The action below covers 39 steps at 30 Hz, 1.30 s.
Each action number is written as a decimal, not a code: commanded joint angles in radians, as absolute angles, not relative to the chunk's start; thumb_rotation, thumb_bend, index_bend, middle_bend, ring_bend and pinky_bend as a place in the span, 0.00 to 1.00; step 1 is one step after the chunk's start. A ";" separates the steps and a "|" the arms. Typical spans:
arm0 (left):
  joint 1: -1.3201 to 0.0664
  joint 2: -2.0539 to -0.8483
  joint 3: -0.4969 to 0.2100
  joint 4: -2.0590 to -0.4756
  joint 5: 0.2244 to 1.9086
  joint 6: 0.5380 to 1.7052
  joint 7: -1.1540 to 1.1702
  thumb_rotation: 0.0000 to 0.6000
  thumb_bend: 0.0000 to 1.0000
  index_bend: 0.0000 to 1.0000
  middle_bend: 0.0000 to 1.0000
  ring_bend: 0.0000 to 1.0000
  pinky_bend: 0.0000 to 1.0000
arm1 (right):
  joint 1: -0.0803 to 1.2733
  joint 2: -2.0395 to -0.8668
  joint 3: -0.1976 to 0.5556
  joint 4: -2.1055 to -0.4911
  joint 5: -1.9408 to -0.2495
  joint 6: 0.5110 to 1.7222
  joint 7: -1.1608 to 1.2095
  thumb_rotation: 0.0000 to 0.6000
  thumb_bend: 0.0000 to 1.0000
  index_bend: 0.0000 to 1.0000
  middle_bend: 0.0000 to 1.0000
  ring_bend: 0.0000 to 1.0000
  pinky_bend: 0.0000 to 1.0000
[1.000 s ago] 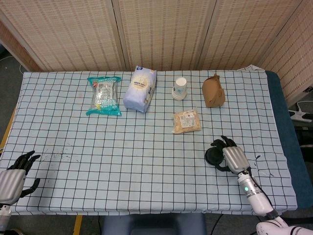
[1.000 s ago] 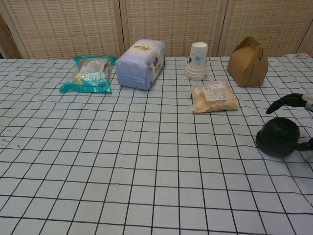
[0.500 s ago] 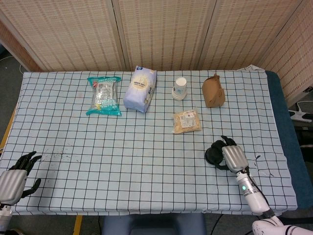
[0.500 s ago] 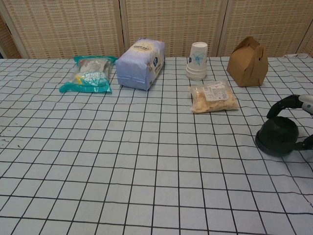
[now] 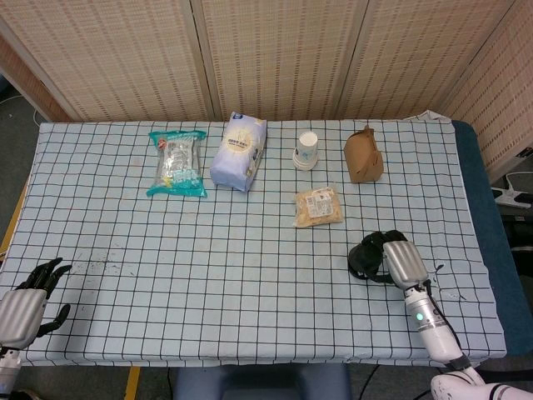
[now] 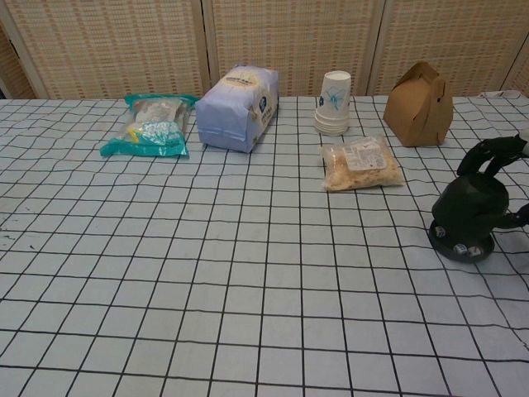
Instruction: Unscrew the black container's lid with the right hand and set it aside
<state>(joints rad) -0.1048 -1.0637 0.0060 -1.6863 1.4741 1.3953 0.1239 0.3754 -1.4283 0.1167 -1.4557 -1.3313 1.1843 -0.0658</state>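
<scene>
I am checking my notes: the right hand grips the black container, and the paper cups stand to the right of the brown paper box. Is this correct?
One detail is wrong. The paper cups stand left of the brown paper box, as the chest view shows. The right hand does grip the black container.

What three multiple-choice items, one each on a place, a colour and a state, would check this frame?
1. Where does the paper cup stack stand?
A. Between the white bag and the brown paper box
B. Left of the green snack packet
C. On the near table edge

2. What colour is the container at the right hand?
A. White
B. Black
C. Brown

3. How is the left hand?
A. Holding the cups
B. Pressing the bag
C. Holding nothing, fingers apart

Answers: 1 A, the chest view shows it between them in the far row; 2 B, it is dark in both views; 3 C, it sits alone at the table's near corner.
</scene>
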 commanded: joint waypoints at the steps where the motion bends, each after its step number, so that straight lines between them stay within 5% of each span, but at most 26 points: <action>1: -0.105 -1.063 0.006 -1.687 1.473 1.394 0.124 1.00 0.39 0.16 0.06 0.09 0.41 | 0.364 -1.379 0.142 -1.518 -1.334 1.224 -0.062 1.00 0.15 0.49 0.46 0.30 0.21; 10: -0.105 -1.064 0.006 -1.691 1.473 1.395 0.127 1.00 0.39 0.16 0.06 0.09 0.41 | 0.328 -1.298 0.163 -1.525 -1.290 1.271 -0.116 1.00 0.15 0.50 0.46 0.30 0.21; 26: -0.106 -1.064 0.006 -1.690 1.469 1.392 0.131 1.00 0.39 0.16 0.06 0.09 0.41 | 0.324 -1.412 0.113 -1.218 -1.343 1.208 0.087 1.00 0.15 0.47 0.45 0.27 0.21; 33: -0.106 -1.063 0.006 -1.689 1.467 1.390 0.129 1.00 0.39 0.16 0.06 0.09 0.41 | 0.324 -1.399 0.100 -1.226 -1.352 1.181 0.094 1.00 0.15 0.27 0.18 0.01 0.12; 39: -0.107 -1.064 0.007 -1.690 1.467 1.388 0.130 1.00 0.39 0.16 0.06 0.09 0.41 | 0.321 -1.386 0.101 -1.240 -1.360 1.184 0.108 1.00 0.15 0.17 0.11 0.00 0.08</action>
